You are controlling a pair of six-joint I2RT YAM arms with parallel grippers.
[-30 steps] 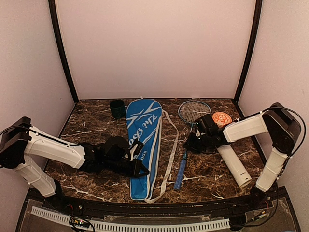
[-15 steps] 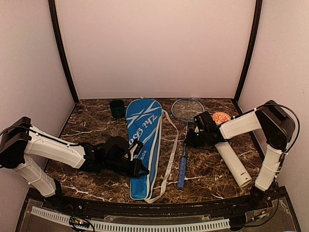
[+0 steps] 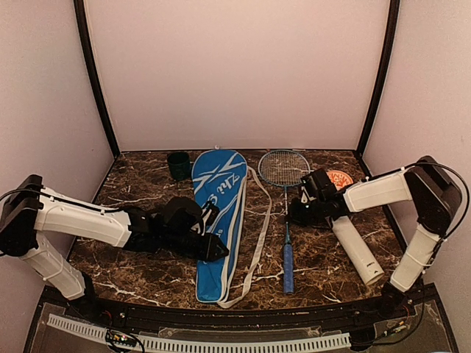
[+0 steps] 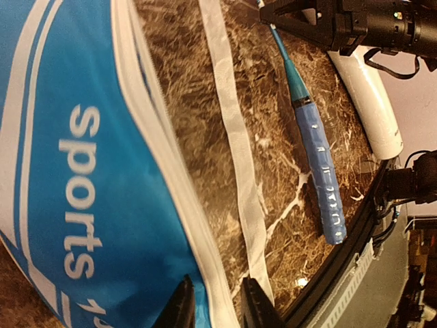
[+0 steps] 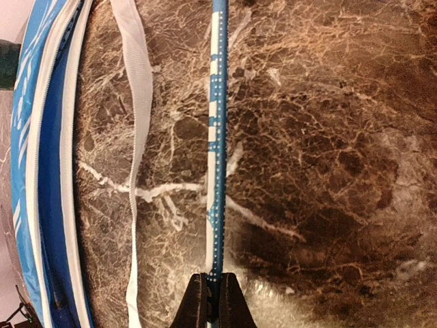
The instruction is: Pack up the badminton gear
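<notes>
left jaws: fingertips [image 4: 183, 306] either side of the racket bag's [image 3: 224, 187] white-piped edge, gripping or not cannot tell | right jaws: fingertips [image 5: 198, 304] clenched on the racket [image 3: 286, 235] shaft | racket: flat on the counter [image 3: 132, 191] between bag and white tube [image 3: 357, 254], blue handle nearest | bag: lengthwise, mid-counter

Racket [image 3: 288, 265]: one, with a blue handle
Racket bag [image 3: 221, 198]: one, blue with white lettering
White tube [image 3: 357, 254]: one
Small dark cup [image 3: 178, 165]: one
Orange round disc [image 3: 340, 178]: one
</notes>
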